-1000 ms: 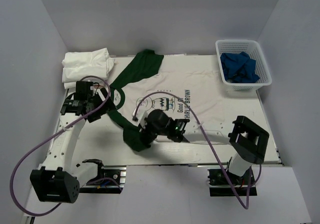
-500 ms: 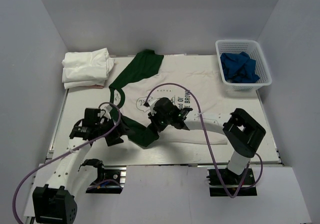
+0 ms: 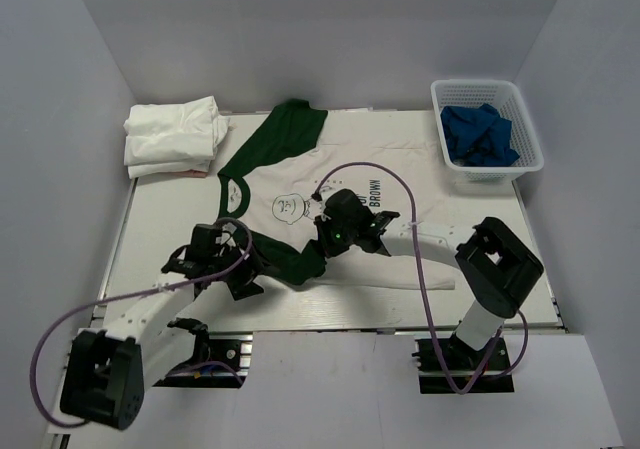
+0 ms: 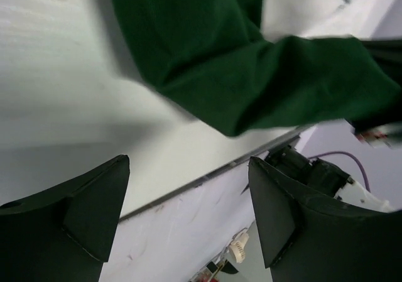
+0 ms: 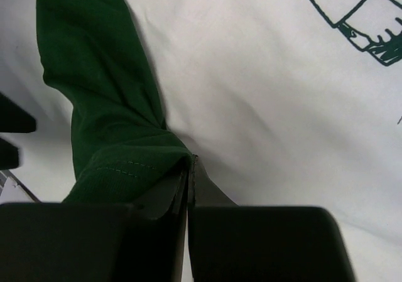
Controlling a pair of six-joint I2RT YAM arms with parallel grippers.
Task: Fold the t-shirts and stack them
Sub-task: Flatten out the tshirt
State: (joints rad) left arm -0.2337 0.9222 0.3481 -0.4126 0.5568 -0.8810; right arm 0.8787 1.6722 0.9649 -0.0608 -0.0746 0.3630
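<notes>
sleeve (image 3: 288,260) pulled inward, left gripper (image 3: 257,272) nearer

Soft matt knit cloth on printed tee (image 3: 410,164): white body smooth, lightly creased. Dark green sleeve (image 5: 100,106) same dull cloth, fine weave, stitched hem line visible, no sheen. Print ink flat and matt.
Folded white tees (image 3: 172,134) at 10 o'clock: soft matt cloth, rumpled edges.
Basket (image 3: 478,88) at 2 o'clock: white perforated plastic, faint gloss. Holds crumpled blue cloth (image 3: 480,134), matt.
Table (image 3: 160,219): smooth white top, dull finish.
Left gripper (image 4: 188,188) and right gripper (image 5: 188,169): black hard plastic, smooth, matt.
Purple cable (image 3: 360,165): smooth rubbery sheath, slight shine.
</notes>
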